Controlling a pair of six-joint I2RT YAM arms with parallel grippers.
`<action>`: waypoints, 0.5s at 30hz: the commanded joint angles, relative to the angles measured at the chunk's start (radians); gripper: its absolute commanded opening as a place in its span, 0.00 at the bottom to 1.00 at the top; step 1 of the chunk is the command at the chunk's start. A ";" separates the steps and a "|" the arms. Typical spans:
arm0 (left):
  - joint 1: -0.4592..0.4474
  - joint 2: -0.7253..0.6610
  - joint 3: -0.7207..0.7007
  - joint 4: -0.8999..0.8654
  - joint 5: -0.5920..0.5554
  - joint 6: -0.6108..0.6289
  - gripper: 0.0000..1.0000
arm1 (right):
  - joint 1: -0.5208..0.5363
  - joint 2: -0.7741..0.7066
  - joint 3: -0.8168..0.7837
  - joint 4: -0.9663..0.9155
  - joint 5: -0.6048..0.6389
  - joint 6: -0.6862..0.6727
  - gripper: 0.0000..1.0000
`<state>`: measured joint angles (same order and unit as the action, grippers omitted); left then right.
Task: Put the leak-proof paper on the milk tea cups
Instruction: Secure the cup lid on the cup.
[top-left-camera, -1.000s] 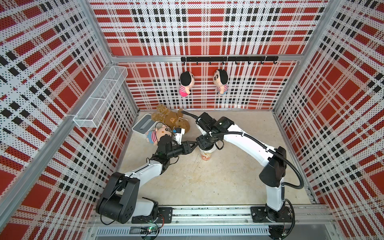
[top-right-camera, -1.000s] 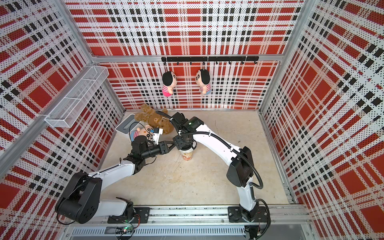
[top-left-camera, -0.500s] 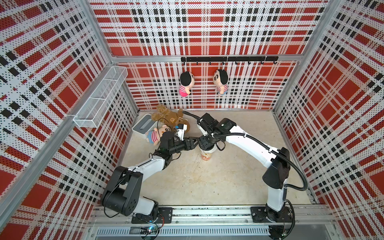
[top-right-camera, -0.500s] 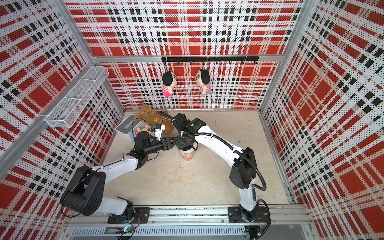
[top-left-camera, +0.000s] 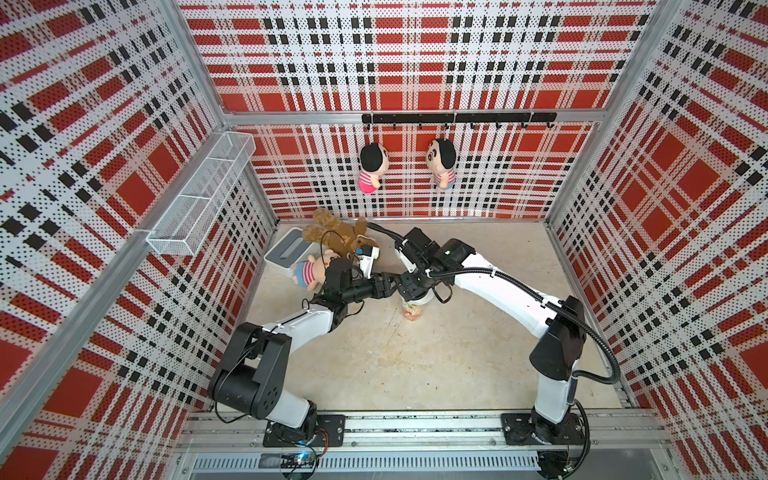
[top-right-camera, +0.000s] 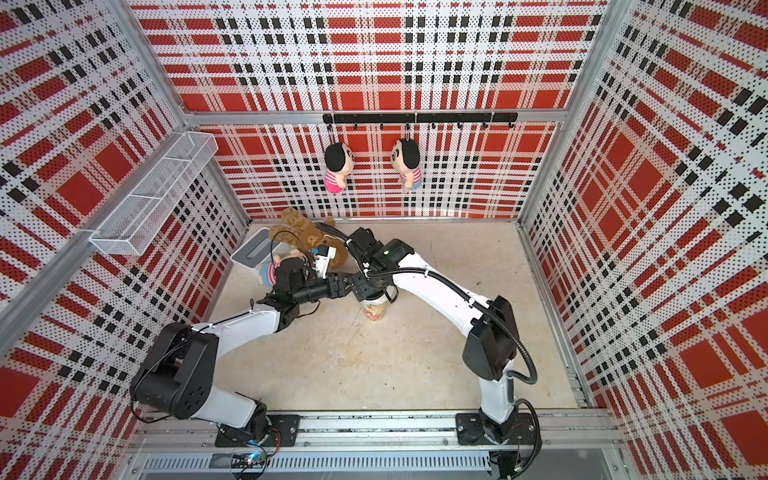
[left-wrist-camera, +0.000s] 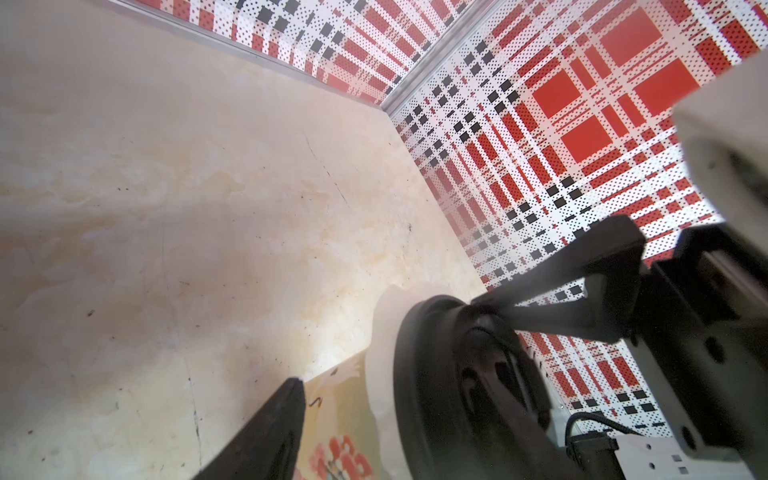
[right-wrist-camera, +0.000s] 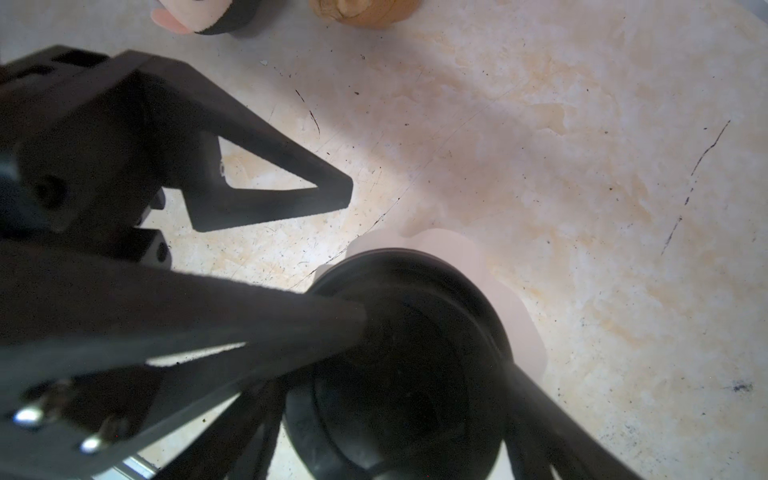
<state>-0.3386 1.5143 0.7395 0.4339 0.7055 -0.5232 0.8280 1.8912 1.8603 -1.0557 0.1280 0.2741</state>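
The milk tea cup stands upright mid-floor, orange-red print low on its side. The leak-proof paper lies over its mouth, showing as a white fringe under a black round lid. My right gripper reaches down over the cup, its fingers against the lid's two sides. From the left, my left gripper stands open at the cup's top. One of its fingers lies beside the cup wall and the other lies across the lid.
A white box with a grey slot, a brown plush bear and a striped-shirt doll crowd the back left corner. Two dolls hang from the hook rail on the back wall. On the left wall is a wire basket.
My left gripper has moved right up to the cup's top and its jaws have spread wider. The right gripper has stayed over the lid.
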 joint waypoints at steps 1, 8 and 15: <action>-0.028 0.032 0.012 -0.146 -0.012 0.092 0.67 | -0.008 -0.010 -0.023 -0.001 0.019 -0.016 0.86; -0.030 0.042 0.023 -0.187 -0.035 0.112 0.65 | -0.015 -0.022 -0.004 0.009 0.015 -0.033 0.88; -0.030 0.049 0.034 -0.211 -0.045 0.124 0.64 | -0.036 -0.067 0.005 0.058 -0.027 -0.047 0.91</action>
<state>-0.3496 1.5219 0.7818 0.3592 0.6914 -0.4454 0.8055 1.8786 1.8576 -1.0538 0.1215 0.2405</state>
